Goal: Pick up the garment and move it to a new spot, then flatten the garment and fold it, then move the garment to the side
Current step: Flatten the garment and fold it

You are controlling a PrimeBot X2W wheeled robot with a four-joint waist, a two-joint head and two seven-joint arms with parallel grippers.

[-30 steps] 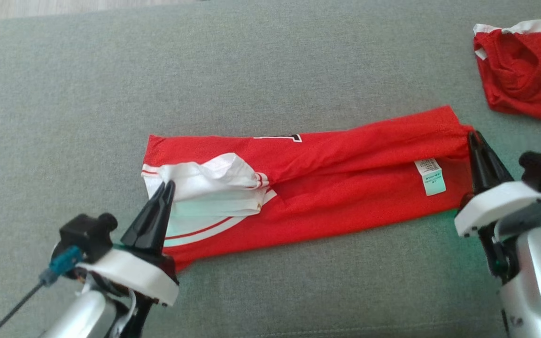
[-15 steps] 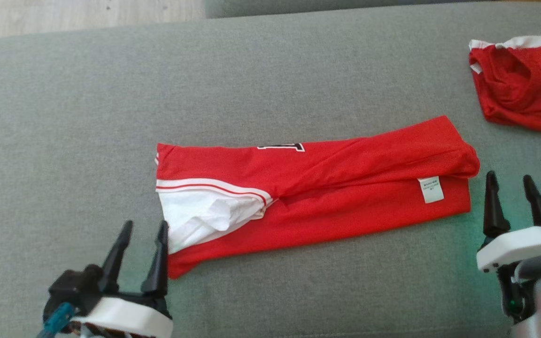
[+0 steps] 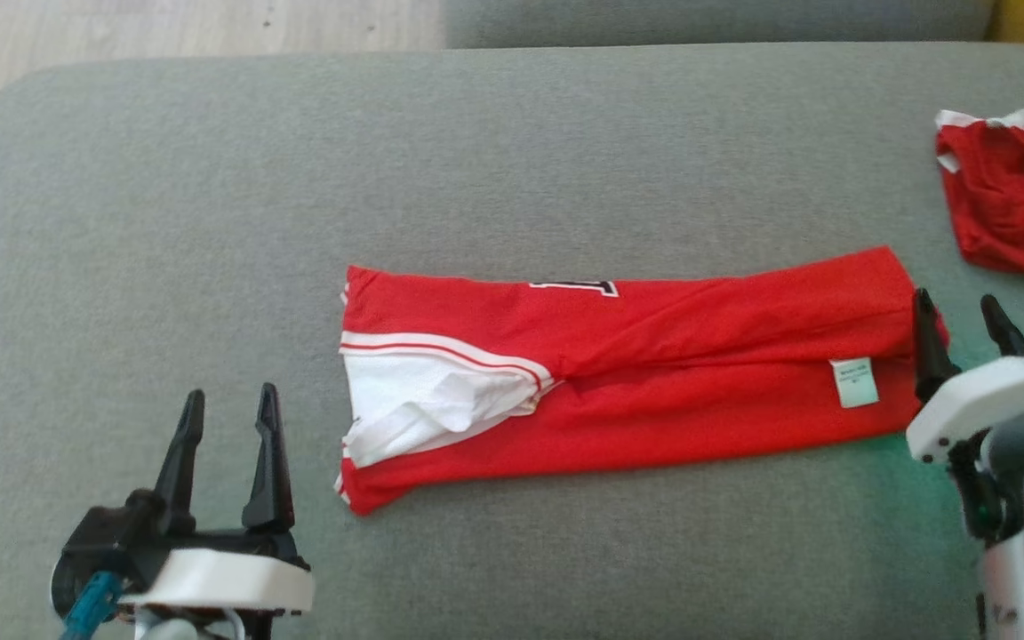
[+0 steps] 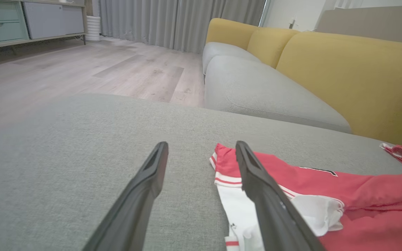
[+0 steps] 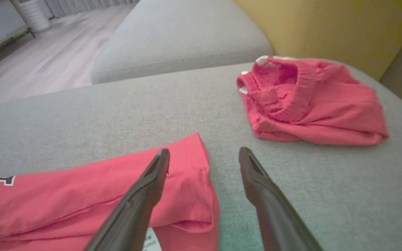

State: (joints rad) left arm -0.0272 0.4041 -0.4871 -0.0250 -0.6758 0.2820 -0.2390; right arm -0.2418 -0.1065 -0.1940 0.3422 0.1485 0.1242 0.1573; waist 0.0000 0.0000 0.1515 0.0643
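The long folded red mesh garment (image 3: 636, 391) lay flat across the middle of the grey woven sofa seat (image 3: 476, 160). Its black-and-white print (image 3: 579, 286) was mostly tucked under the upper fold and could not be read, and the small white care label (image 3: 853, 382) was too small to make out. A second crumpled red garment (image 3: 1010, 196) was cut off by the right edge.

A second ago each pair of fingers was pinched on one end of the folded garment. Now the left gripper (image 3: 231, 393) stood clear off its left end, fingers apart and empty, and the lifted white panel (image 3: 414, 400) had dropped back, rumpled. The right gripper (image 3: 955, 299) had its fingers apart at the right end, one over the cloth's edge, one over bare seat, holding nothing.
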